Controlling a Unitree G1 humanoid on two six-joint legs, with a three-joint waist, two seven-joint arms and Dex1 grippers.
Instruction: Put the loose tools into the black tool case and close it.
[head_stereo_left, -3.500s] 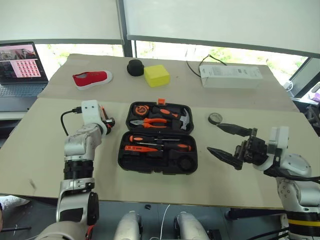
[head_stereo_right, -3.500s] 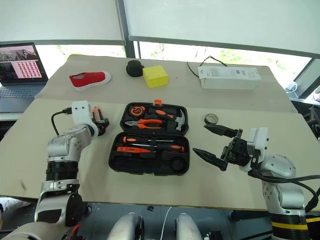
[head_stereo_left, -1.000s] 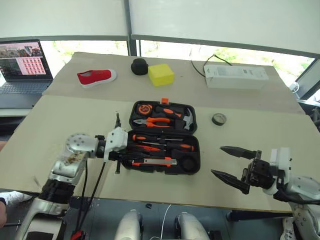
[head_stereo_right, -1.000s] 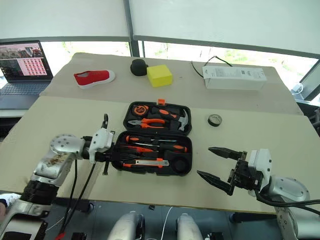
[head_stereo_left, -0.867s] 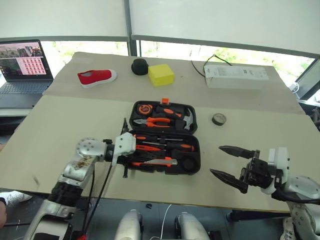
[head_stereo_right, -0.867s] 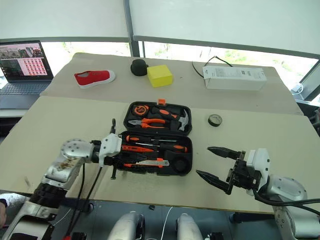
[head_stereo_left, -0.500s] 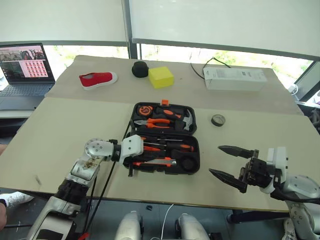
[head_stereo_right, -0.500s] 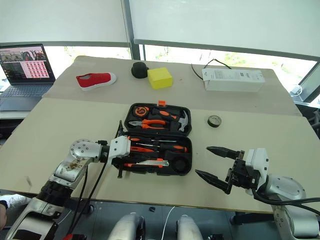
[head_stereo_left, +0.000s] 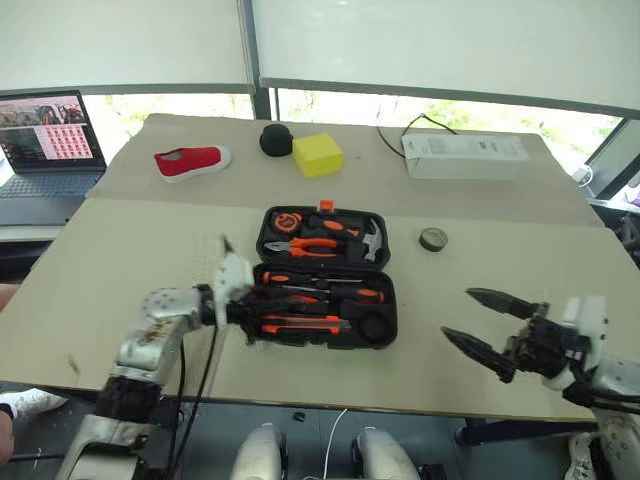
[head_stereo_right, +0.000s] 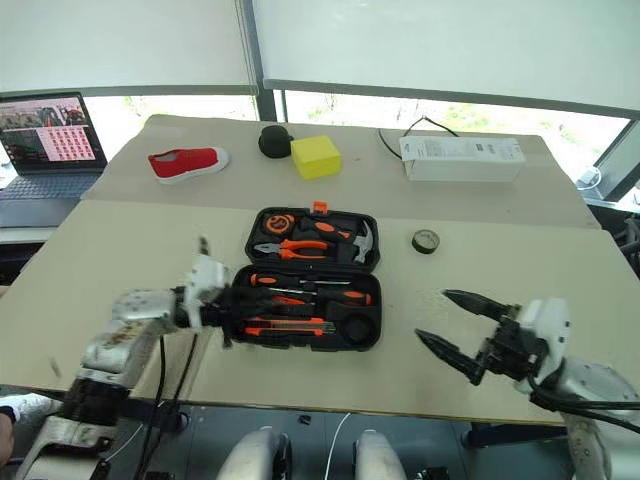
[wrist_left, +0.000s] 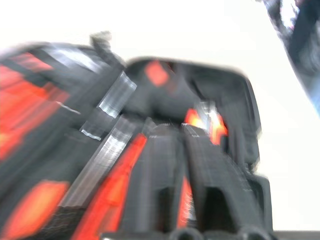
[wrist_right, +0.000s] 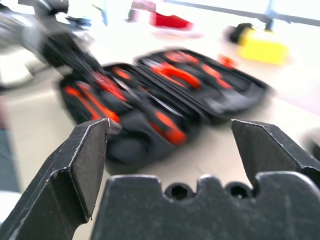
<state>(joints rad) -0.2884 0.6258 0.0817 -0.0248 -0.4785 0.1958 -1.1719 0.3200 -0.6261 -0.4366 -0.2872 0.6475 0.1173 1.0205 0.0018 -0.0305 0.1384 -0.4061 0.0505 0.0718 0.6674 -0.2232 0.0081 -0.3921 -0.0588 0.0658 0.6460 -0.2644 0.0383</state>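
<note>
L gripper (head_stereo_left: 243, 308) at left edge of open black plastic clamshell tool case (head_stereo_left: 322, 275), grip undeterminable | orange-black utility knife (head_stereo_left: 303, 325) now in front tray, 1 s ago still being placed | R gripper (head_stereo_left: 490, 325) spread, empty | small dark tape roll (head_stereo_left: 433, 239) still loose on table, next

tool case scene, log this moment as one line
tool case: open, utility knife in front tray | tape roll: on table, right of case | left gripper: at case's left edge | right gripper: open, empty

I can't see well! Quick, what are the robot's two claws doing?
Left gripper: at the tool case; open or shut cannot be told.
Right gripper: wide open, holding nothing.
</note>
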